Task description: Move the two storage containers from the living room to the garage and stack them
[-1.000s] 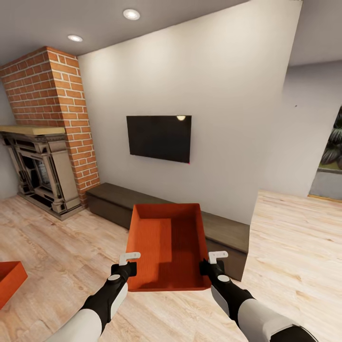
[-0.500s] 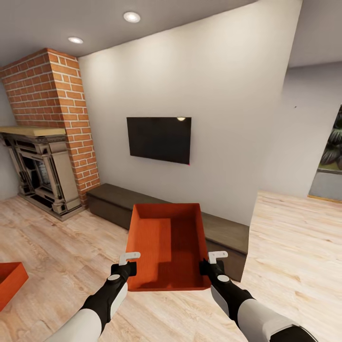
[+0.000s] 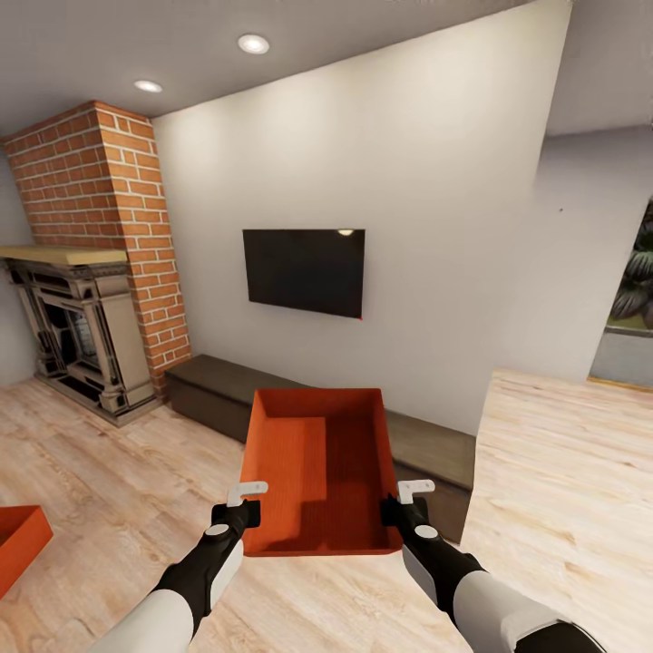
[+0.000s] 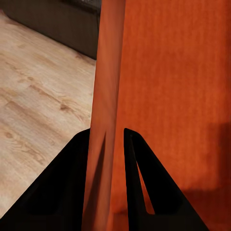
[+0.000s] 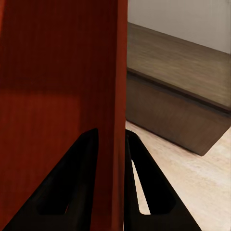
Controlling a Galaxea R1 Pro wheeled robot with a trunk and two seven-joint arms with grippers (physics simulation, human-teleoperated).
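an orange-red storage container (image 3: pixel 319 472) hangs in mid-air at lower centre of the frame, carried between both arms above the wood-plank floor (image 3: pixel 562 472). the left tool (image 3: pixel 238 510) pinches the tub's left wall near the front corner, and its wrist camera shows one dark finger (image 4: pixel 72 187) on each side of that thin wall. the right tool (image 3: pixel 405 506) is clamped the same way on the right wall. the second storage container (image 3: pixel 18 542) sits on the floor at the lower left edge. behind are a low dark bench (image 3: pixel 426 449), a black tv (image 3: pixel 304 269) and a brick fireplace (image 3: pixel 91 263) at left
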